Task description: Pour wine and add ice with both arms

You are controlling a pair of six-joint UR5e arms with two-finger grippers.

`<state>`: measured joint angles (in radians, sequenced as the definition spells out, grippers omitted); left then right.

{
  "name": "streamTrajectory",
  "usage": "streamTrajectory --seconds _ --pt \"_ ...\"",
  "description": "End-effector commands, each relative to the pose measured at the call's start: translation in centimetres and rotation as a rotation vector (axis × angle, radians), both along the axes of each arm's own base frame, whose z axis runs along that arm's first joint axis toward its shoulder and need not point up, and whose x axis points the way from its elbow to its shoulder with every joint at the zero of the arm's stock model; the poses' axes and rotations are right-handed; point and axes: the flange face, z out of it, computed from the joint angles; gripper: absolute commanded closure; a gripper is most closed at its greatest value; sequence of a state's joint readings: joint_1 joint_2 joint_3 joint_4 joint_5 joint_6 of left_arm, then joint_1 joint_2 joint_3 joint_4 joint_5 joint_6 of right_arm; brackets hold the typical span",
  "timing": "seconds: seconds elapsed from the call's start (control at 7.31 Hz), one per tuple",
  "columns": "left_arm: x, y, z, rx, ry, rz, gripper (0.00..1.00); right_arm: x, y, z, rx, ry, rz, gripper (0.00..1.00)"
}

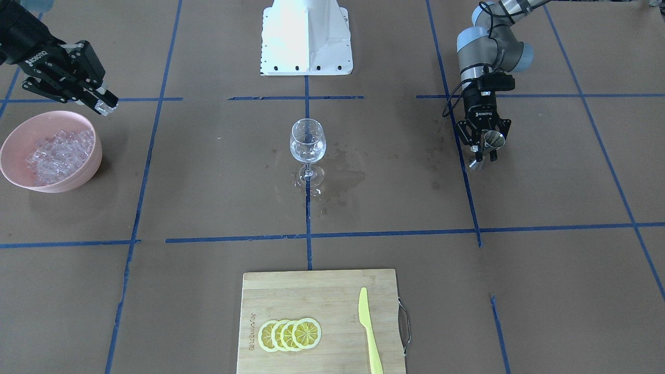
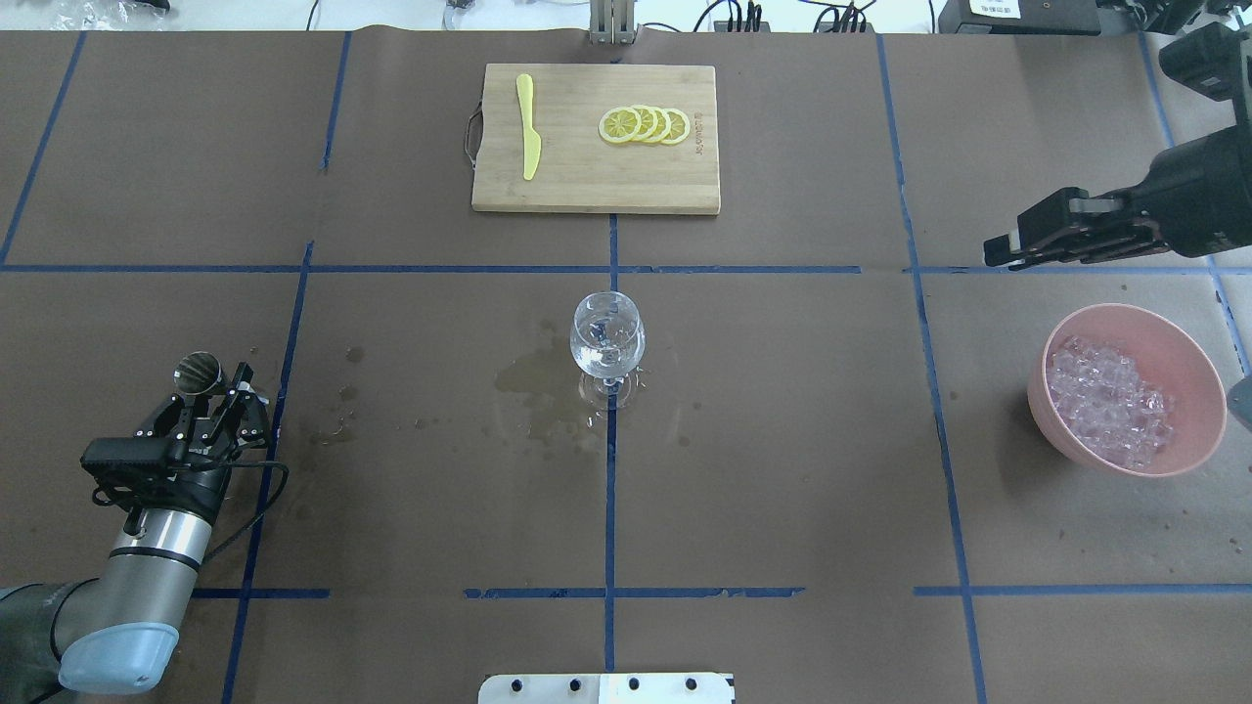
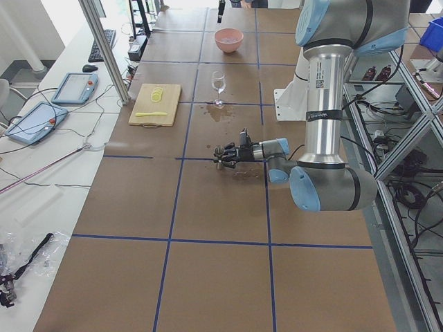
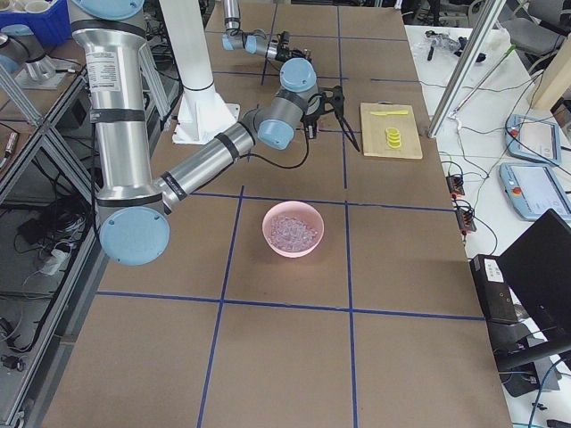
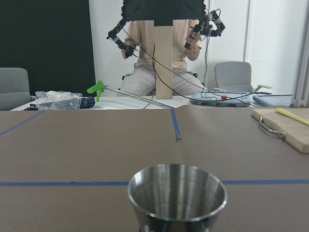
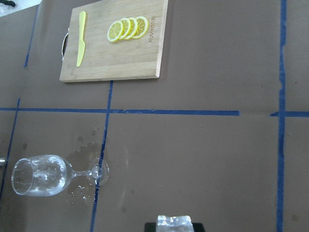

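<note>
With the glass (image 2: 606, 337) at table centre as the dial, seen from overhead: at 9 o'clock, the left gripper (image 2: 207, 391) is clamped on a steel cup (image 2: 198, 371), which is held mouth up. The glass stands upright with a little clear wine (image 2: 606, 360) in it. A puddle (image 2: 533, 381) spreads from its foot toward 9 o'clock. At 3 o'clock, well apart, a pink bowl (image 2: 1039, 409) holds the ice (image 2: 1110, 401). Nearer than the bowl, at 2 o'clock, the right gripper (image 2: 1003, 249) hangs in the air, pinching one cube (image 6: 175, 221). Nearest, at 12 o'clock, a board (image 2: 587, 181) carries lemon slices (image 2: 646, 125) and a yellow knife (image 2: 528, 142).
</note>
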<state>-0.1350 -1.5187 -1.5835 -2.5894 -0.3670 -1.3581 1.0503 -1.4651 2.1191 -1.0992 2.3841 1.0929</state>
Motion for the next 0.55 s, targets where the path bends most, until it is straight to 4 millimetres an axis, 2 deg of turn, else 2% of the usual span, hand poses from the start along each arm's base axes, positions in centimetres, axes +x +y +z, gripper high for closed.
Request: streamTrajectory --seconds 0.0,0.14,0.41 --pt "0.0 0.0 0.0 0.000 -0.005 0.004 0.08 -2.0 -0.4 -2.3 -0.007 -0.032 -0.016 1.00" --pt "0.1 0.0 -0.5 -0.015 0.006 0.027 0.00 -3.3 -0.3 -3.4 -0.017 -0.044 -0.019 1.00" --pt "0.0 0.2 -2.5 -0.064 0.024 0.109 0.00 -7.6 0.4 -5.6 -0.018 -0.052 0.015 1.00"
